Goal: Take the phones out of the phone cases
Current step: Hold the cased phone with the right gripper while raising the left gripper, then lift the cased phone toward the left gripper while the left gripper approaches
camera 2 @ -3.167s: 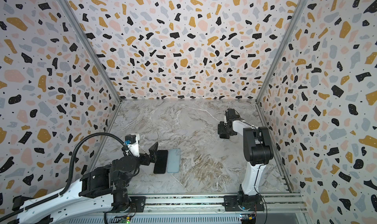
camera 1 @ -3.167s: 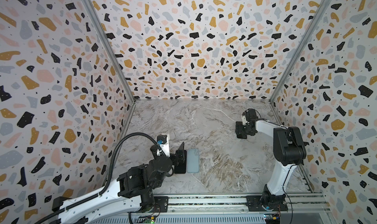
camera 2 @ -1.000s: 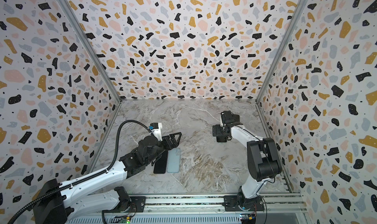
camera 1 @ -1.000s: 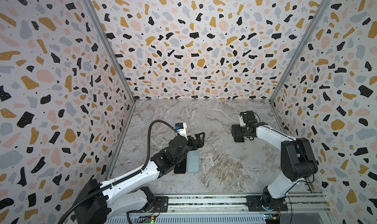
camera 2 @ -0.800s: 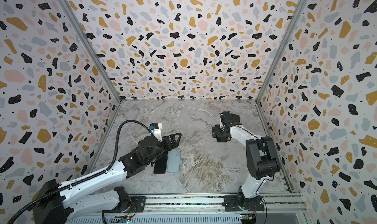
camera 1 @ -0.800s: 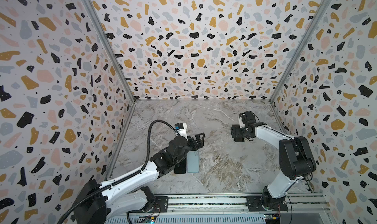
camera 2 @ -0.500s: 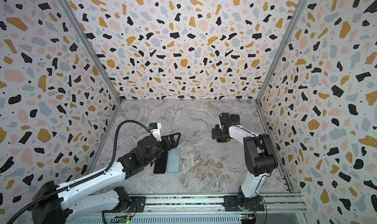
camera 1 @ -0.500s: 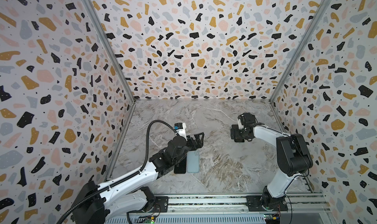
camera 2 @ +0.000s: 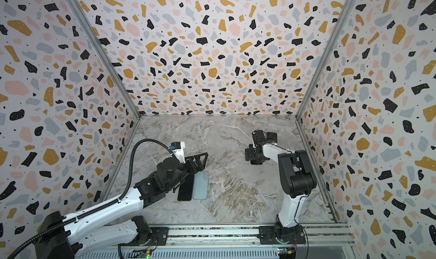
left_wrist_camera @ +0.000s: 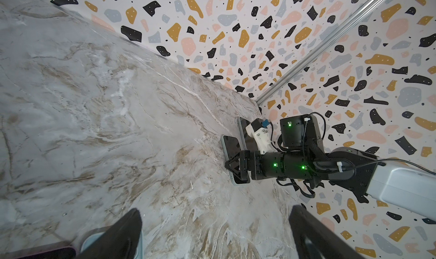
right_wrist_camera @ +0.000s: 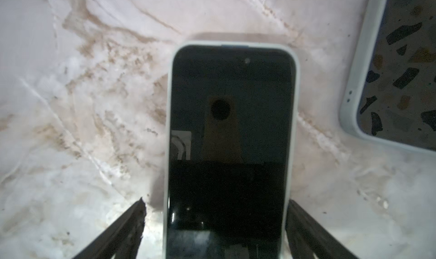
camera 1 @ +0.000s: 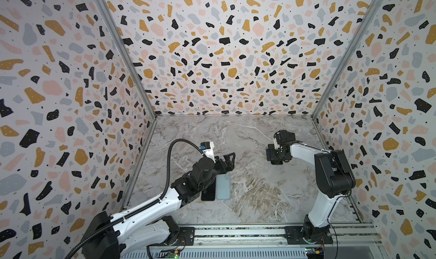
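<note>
Plausibly ends in a skid into the second cased phone [right_wrist_camera: 401,69] just beside, given any off-centre closing of the right gripper [right_wrist_camera: 215,203], spread wide astride the phone [right_wrist_camera: 231,128] flat in its phone case [right_wrist_camera: 168,128] toward the right edge of the table [right_wrist_camera: 82,104]. Could also clamp case onto phone rather than part them, with the left gripper [camera 1: 230,162] gaping empty well apart, above a bare phone [camera 1: 208,189] and empty case [camera 1: 223,187] near the front edge.

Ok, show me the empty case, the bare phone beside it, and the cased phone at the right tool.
empty case [camera 1: 223,187] in a top view, middle
bare phone [camera 1: 208,194] in a top view, near end
cased phone [right_wrist_camera: 228,132], right wrist view, screen middle
</note>
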Controlling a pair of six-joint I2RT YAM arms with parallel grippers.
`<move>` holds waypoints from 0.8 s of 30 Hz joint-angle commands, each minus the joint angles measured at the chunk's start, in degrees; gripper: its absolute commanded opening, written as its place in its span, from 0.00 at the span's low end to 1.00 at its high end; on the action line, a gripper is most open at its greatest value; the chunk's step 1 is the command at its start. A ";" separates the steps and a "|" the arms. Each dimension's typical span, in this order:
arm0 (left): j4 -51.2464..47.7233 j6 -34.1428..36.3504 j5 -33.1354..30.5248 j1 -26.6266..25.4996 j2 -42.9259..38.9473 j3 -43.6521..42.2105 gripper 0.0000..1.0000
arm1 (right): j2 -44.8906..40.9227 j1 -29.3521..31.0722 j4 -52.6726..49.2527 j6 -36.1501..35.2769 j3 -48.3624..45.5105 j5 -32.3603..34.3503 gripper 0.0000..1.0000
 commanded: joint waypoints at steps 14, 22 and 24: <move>0.28 1.60 -1.41 0.57 -1.32 -0.30 1.00 | 2.91 -0.58 -2.14 -0.57 3.76 -0.67 0.62; 6.09 -0.47 2.00 0.66 1.96 -0.91 1.00 | 1.59 -0.84 -1.18 -0.65 2.23 -0.86 0.48; 8.19 -1.01 3.13 0.75 3.46 -0.83 1.00 | 0.72 -0.84 -0.67 -0.71 1.71 -1.01 0.46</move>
